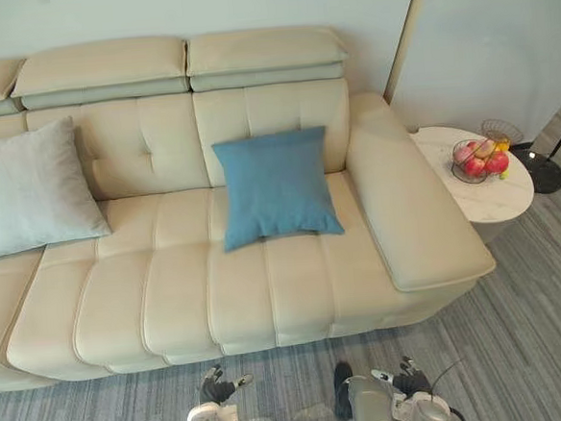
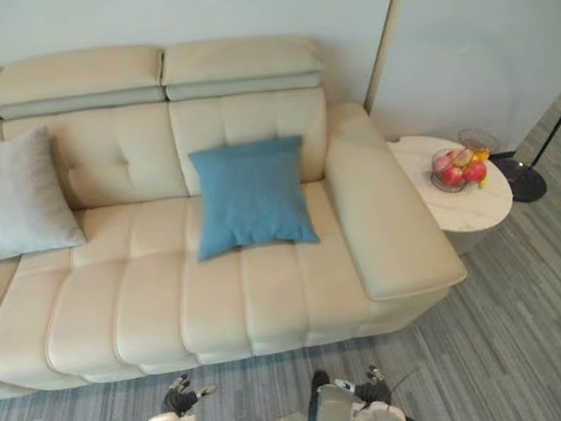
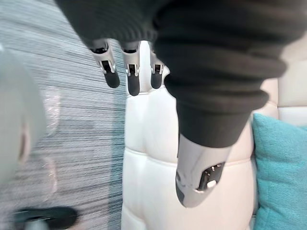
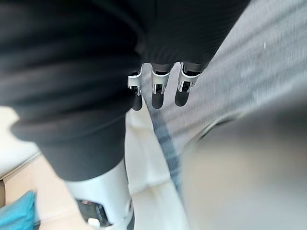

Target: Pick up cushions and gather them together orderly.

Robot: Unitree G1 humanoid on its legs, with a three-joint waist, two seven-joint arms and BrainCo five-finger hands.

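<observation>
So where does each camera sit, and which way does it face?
Left eye view: on the head, looking down at cream leather sofa, square blue cushion, pale grey cushion; left hand, right hand at bottom edge.
Right eye view: beside it, same scene.
Left wrist view: along open left hand toward sofa, blue cushion.
Right wrist view: along open right hand toward sofa, grey carpet.
</observation>
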